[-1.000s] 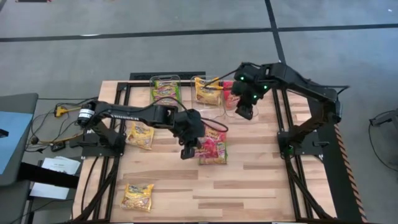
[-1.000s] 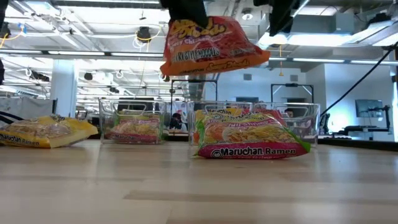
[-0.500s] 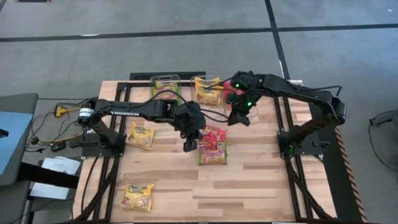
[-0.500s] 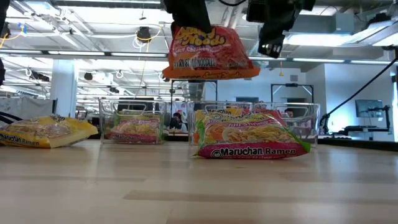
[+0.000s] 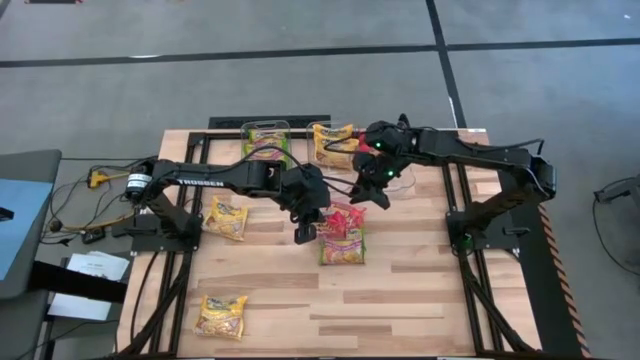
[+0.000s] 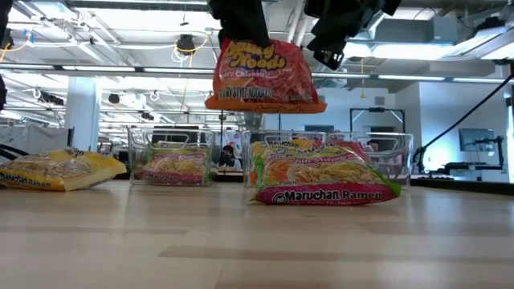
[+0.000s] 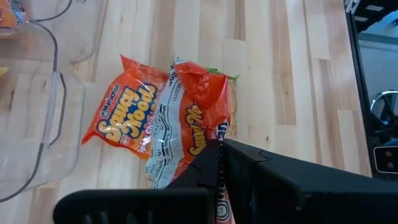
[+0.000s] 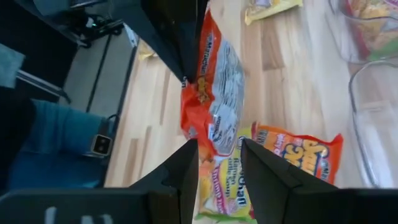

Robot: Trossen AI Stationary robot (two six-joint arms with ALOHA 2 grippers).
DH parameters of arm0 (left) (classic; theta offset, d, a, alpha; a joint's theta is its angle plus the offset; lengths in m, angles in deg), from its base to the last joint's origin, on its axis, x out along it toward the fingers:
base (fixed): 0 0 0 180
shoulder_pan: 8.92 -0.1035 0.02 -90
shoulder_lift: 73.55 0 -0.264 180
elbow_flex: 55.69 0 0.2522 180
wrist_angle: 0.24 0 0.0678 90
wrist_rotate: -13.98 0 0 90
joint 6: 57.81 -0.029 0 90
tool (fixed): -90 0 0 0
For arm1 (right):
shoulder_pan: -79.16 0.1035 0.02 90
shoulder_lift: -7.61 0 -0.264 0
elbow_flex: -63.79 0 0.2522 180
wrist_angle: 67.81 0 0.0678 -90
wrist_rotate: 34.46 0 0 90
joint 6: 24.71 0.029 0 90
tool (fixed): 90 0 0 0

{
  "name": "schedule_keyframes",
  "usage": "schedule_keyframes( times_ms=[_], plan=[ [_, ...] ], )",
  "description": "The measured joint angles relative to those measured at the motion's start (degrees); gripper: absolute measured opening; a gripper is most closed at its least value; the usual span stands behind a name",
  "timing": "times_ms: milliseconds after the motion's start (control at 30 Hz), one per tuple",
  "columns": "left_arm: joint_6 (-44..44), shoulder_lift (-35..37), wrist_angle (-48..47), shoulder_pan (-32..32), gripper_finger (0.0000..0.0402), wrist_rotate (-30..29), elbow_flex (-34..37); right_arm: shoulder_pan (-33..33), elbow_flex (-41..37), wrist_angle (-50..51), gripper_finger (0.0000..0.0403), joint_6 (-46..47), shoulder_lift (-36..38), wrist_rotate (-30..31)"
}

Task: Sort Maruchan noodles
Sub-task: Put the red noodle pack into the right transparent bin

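A pale wooden tabletop point(image 5: 400, 290) of butcher-block planks is sitting on a black frame over a grey floor. In the low view, a bright workshop with ceiling lights is stretching out behind it.

Three clear plastic bins are standing in a row along the 12 o'clock edge. The left bin point(image 5: 266, 141) is holding green packets, the middle bin point(image 5: 334, 143) is holding two yellow packets, and what the right bin point(image 5: 400, 175) holds cannot be told, as the right arm is covering it.

The left gripper point(image 5: 306, 226) is hanging near the tabletop's centre, its fingers clenching the top edge of a red packet point(image 6: 265, 74), which is dangling in the air; the low view is showing "Chicken" and "noodle" lettering on it. Just under it, a green packet point(image 6: 325, 181) reading "Maruchan Ramen" is lying partly on a second red packet, slightly toward 3 o'clock from centre.

The right gripper point(image 5: 380, 190) is hovering just at 1 o'clock from the hanging packet, its fingers point(image 8: 186, 171) standing apart with nothing between them, pointing at that packet.

Two yellow packets are lying apart: one point(image 5: 227, 216) at 9 o'clock, another point(image 5: 221, 314) near the 7 o'clock corner.
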Motion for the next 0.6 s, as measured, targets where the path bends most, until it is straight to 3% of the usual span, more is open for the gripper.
schedule_keyframes(
  times_ms=[167, 400, 600],
  plan=[
    [0.0, 0.0, 0.0, 0.0, 0.0, 0.2, 0.0, 2.4, 0.0, -0.3, 0.0156, -0.7, 0.0, 2.5],
    [0.0, 0.0, 0.0, 0.0, 0.0, 0.3, 0.0, 6.8, 0.0, -5.9, 0.0213, -0.6, 0.0, 9.7],
    [0.0, 0.0, 0.0, 0.0, 0.0, 0.3, 0.0, 8.7, 0.0, -9.4, 0.0245, -0.1, -0.1, 10.7]
  ],
)
